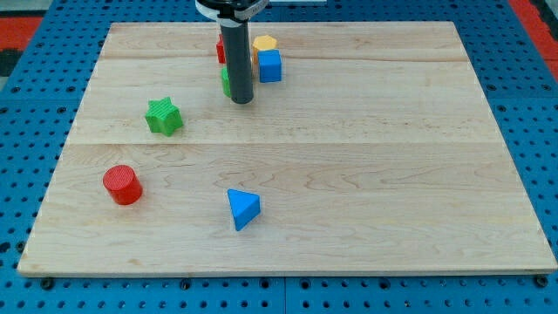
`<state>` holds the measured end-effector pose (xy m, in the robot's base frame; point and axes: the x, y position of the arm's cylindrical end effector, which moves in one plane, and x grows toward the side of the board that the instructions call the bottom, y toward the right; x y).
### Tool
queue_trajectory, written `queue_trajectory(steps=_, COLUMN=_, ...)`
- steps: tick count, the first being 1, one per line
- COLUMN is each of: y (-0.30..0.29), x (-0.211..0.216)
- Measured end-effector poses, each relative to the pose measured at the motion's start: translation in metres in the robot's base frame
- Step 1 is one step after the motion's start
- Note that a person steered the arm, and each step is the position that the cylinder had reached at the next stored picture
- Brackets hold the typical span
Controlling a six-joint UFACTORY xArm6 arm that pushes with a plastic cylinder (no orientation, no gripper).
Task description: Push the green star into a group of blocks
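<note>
The green star (163,116) is found on the worktop (366,192) toward the view's left, alone and well apart from the cluster at the view's top, where a yellow block (265,43), a blue cube (269,65), a red block (221,50) and a green block (226,81) are gathered, the last two largely hidden behind the rod. My tip (241,100) is set down just at the cluster's lower edge, touching or nearly touching the green block, and to the right of the star. No hand is fitted, so nothing can be said to be held or released; only the bare rod is carried. Several risks can be judged from this layout. If the tip is drawn straight toward the star, the star would be driven leftward, away from the group. The cluster itself may be scattered as the tip is withdrawn. An off-centre contact on the star's points could spin it aside. A red cylinder (122,184) and a blue triangular block (243,208) lie nearer the view's bottom, clear of the likely path.
</note>
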<state>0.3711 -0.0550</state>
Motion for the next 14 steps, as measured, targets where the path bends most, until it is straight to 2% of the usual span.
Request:
queue_trajectory(steps=1, y=-0.018, x=0.001)
queue_trajectory(steps=2, y=-0.014, x=0.041)
queue_trajectory(steps=3, y=-0.061, x=0.051)
queue_trajectory(steps=4, y=-0.075, x=0.06)
queue_trajectory(steps=5, y=-0.114, x=0.041)
queue_trajectory(steps=6, y=-0.122, x=0.006)
queue_trajectory(steps=7, y=-0.142, x=0.033)
queue_trajectory(steps=8, y=-0.157, x=0.007)
queue_trajectory(steps=10, y=-0.058, x=-0.023)
queue_trajectory(steps=11, y=-0.094, x=0.007)
queue_trajectory(steps=12, y=-0.148, x=0.0)
queue_trajectory(steps=13, y=-0.113, x=-0.045)
queue_trajectory(steps=14, y=-0.069, x=-0.053)
